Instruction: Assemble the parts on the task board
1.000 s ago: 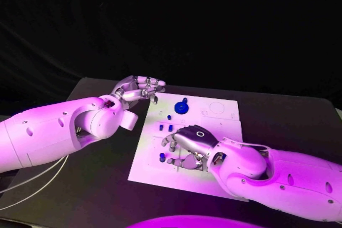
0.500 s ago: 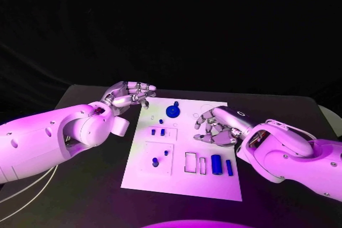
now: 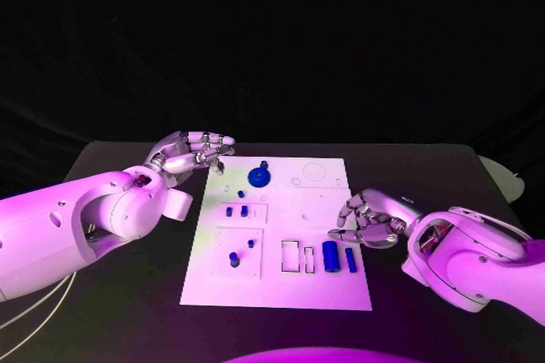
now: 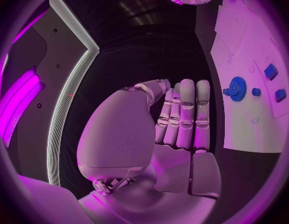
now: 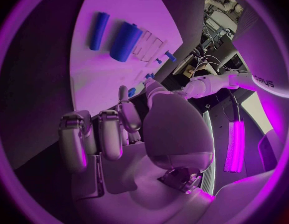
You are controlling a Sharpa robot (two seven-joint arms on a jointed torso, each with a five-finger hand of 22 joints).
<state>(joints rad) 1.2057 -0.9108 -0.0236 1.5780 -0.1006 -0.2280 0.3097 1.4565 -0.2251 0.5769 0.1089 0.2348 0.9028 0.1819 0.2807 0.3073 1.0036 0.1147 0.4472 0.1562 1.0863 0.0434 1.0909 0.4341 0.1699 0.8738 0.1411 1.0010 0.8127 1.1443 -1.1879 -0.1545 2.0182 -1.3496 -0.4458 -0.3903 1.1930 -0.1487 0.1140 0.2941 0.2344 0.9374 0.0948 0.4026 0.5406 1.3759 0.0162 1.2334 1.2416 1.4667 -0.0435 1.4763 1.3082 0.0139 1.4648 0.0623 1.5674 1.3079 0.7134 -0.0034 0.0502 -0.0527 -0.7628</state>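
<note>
Left arm comes in low from the near left side of the task board (image 3: pixel 276 288), forearm angled up toward the board's far left corner. Left hand (image 3: pixel 190 152) sits just off that corner, fingers (image 4: pixel 185 115) extended side by side and slightly bent, thumb folded across, nothing held. Right arm enters from the board's near right side, forearm bulky, wrist bent inward. Right hand (image 3: pixel 369 219) hovers at the board's right edge, about mid-length, fingers (image 5: pixel 109 134) bent down and loosely curled, palm facing the board, holding nothing.
</note>
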